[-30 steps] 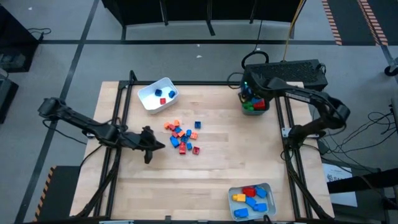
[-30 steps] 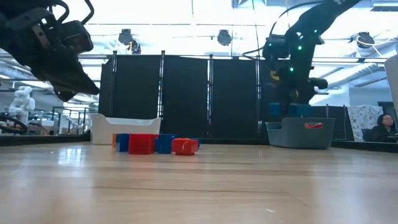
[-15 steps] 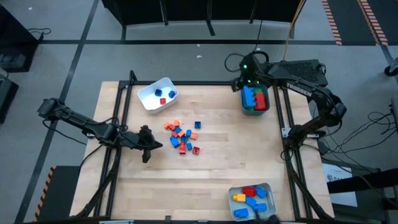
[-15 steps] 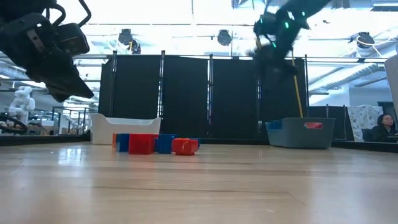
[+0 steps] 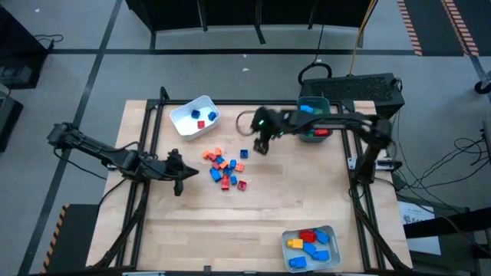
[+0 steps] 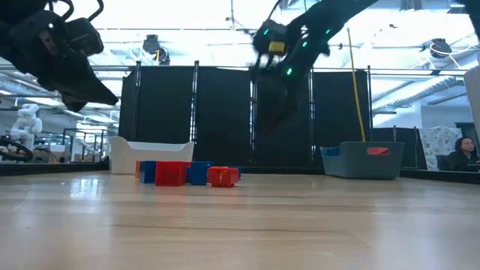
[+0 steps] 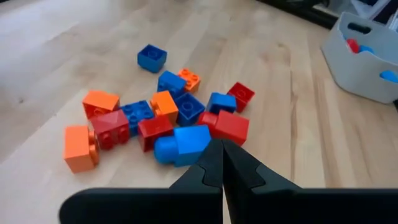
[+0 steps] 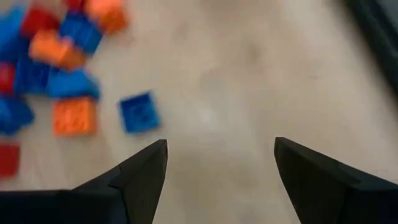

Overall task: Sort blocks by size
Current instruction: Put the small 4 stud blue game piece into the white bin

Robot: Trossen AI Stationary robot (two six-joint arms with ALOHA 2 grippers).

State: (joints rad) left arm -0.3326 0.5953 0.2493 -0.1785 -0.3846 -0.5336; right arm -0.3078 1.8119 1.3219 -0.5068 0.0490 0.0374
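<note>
Lying below the wide-spread right tool (image 5: pixel 261 146): blocks (image 5: pixel 225 168).

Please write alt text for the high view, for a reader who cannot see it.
Seen from above, the right gripper, open and empty, hovers beside a pile of blocks mid-table, while the left gripper waits shut on the pile's other side.

Two dark, slender jointed arms, matte black throughout. On the right arm (image 5: pixel 330 123), a small green light near the wrist, a yellow patch visible from the low camera, thin dark cable looped beside the wrist housing. On the left arm (image 5: pixel 107 156), black segments with bulkier joint housings. Left gripper (image 7: pixel 221 163) fingers tapered to black wedge tips; right gripper (image 8: pixel 221 168) fingers (image 8: pixel 146 168) broad, flat, black, pointed.
</note>
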